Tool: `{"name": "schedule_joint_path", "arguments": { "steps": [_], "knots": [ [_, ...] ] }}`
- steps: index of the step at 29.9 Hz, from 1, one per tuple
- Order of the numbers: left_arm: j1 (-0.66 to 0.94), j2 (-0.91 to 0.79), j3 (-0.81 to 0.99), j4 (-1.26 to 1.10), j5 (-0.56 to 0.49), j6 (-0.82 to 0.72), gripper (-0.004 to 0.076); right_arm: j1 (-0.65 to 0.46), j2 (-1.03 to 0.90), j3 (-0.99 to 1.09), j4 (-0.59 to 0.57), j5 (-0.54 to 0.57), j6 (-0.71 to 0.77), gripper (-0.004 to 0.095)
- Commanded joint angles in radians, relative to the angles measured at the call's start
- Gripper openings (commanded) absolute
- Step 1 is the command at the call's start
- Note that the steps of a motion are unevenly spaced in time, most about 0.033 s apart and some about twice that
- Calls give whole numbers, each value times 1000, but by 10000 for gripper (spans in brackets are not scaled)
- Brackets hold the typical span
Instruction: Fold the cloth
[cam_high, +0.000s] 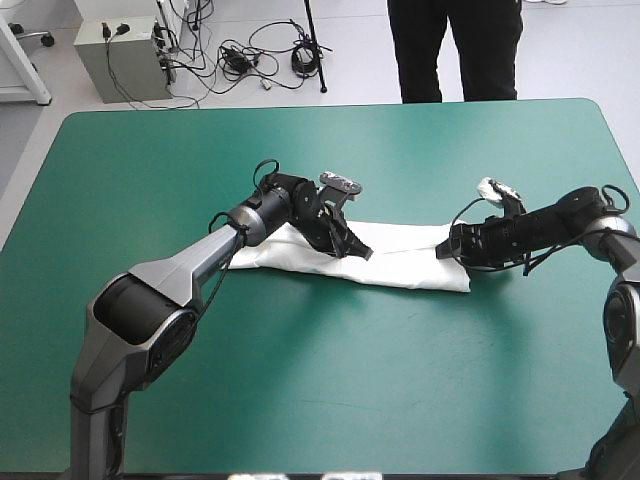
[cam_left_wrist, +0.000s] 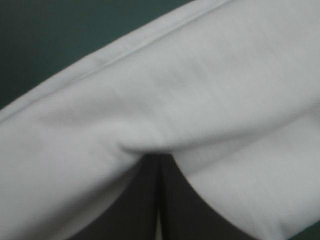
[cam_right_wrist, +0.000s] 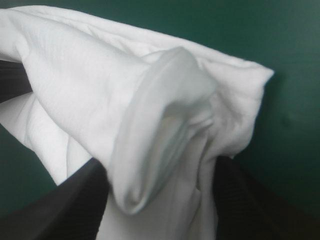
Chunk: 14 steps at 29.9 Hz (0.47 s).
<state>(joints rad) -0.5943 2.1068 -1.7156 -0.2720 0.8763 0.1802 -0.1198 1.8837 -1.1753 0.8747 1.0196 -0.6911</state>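
The T-shirt (cam_high: 400, 262), a white short-sleeved garment of soft cloth, lies folded into a long narrow band on the flat worktop (cam_high: 300, 380) with its teal-green cover. It sits about the middle of the worktop, running from left to right, well apart from every edge. Its surface is mostly smooth, with a hemmed long edge showing in the left wrist view against the teal-green cover. The left gripper (cam_high: 355, 250), with two broad black fin-shaped fingers, comes in from the left and reaches down onto the band somewhat left of its middle. In its own view the fingers (cam_left_wrist: 145, 200) meet in one pointed arch, and the white cloth (cam_left_wrist: 200, 100) puckers right at their tip, so they are pinched together on a fold of the T-shirt. The right gripper (cam_high: 447, 248), of the same black build, lies low over the worktop at the right end of the band. In the right wrist view its fingers (cam_right_wrist: 55, 210) stand only as far apart as the thick bunch of cloth (cam_right_wrist: 165, 125) between them, which they are closing on. There a rolled hem rises and one corner of the cloth hangs free over the teal-green cover.
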Motion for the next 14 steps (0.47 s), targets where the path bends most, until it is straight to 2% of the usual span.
{"name": "schedule_joint_path", "arguments": {
  "steps": [1,7,14],
  "knots": [
    [-6,-22,-6,-13,33,-9,-9,28,22,16,-39,27,-9,434],
    [-6,-22,-6,-9,30,-9,-9,31,33,16,-54,51,-11,-3],
    [-6,-24,-6,-6,49,-18,-9,31,-8,-23,5,124,-13,-17]
  ]
}}
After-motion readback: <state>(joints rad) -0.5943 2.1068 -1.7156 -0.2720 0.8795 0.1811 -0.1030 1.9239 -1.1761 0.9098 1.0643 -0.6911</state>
